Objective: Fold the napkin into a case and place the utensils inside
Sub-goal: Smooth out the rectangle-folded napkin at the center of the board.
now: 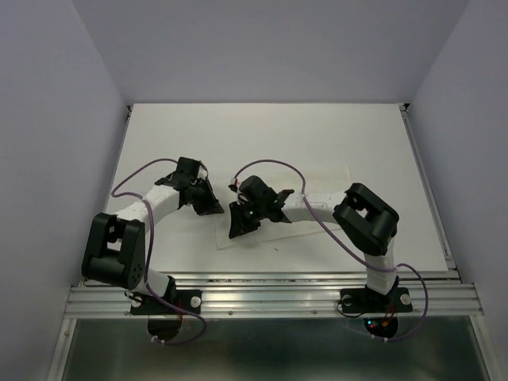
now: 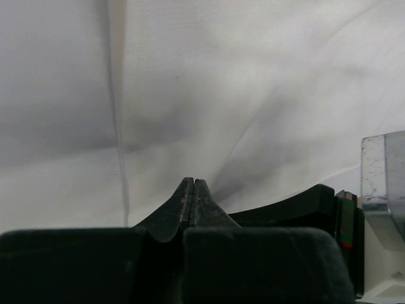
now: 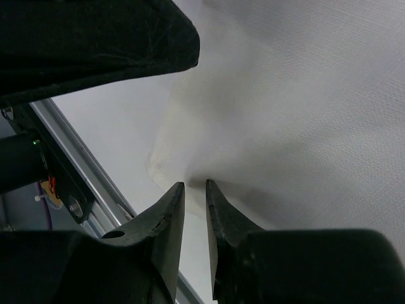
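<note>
Your right gripper (image 3: 194,185) narrowly parted, napkin (image 3: 304,95) corner dead ahead at tips; left gripper (image 2: 193,182) pressed together, apparently pinching napkin.

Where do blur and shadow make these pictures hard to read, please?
Top external: sharp, evenly lit, yet the thin white napkin barely shows on the white table. Left wrist: black left gripper blurred, grey shadows on folds. Right wrist: dark blurred shape top left.

Top camera looks down from behind; wrist cameras closely share the napkin (image 3: 304,95).
</note>
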You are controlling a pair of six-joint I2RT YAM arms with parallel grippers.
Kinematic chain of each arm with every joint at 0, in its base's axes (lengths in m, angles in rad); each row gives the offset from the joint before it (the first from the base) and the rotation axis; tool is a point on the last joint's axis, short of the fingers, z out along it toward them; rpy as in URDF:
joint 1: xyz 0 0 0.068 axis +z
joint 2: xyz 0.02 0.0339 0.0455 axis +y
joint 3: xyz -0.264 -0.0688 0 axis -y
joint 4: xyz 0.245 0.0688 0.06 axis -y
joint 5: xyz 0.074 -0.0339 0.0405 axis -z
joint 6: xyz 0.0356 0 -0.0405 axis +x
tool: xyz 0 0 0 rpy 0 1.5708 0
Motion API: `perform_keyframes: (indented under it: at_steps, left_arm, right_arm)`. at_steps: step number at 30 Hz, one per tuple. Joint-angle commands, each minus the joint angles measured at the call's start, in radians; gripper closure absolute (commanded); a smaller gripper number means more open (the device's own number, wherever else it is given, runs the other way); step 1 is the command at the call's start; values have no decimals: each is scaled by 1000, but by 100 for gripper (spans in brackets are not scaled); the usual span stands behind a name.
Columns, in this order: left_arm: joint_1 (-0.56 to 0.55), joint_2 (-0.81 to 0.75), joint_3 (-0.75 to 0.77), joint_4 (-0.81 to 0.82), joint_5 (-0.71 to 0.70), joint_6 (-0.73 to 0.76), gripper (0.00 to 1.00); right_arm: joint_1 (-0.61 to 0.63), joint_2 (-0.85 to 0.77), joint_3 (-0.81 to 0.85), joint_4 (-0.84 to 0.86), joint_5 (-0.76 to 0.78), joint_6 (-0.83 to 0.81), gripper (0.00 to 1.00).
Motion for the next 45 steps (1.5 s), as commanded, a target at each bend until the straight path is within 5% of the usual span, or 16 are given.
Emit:
perform_keyframes:
  at_steps: [1, 23, 36, 45]
  left_arm:
    - [0, 43, -5, 94, 49, -8, 100]
    - [0, 292, -21, 122, 3, 29, 100]
    - [0, 179, 3, 19, -39, 35, 100]
    - [0, 57, -5, -55, -69, 32, 100]
  right_arm:
    - [-1, 5, -16, 57, -13, 8, 75]
    - [-1, -38, -168, -107, -1, -89, 78]
    - [-1, -136, -76, -80, 126, -58, 76]
    - [8, -21, 17, -6, -32, -35, 76]
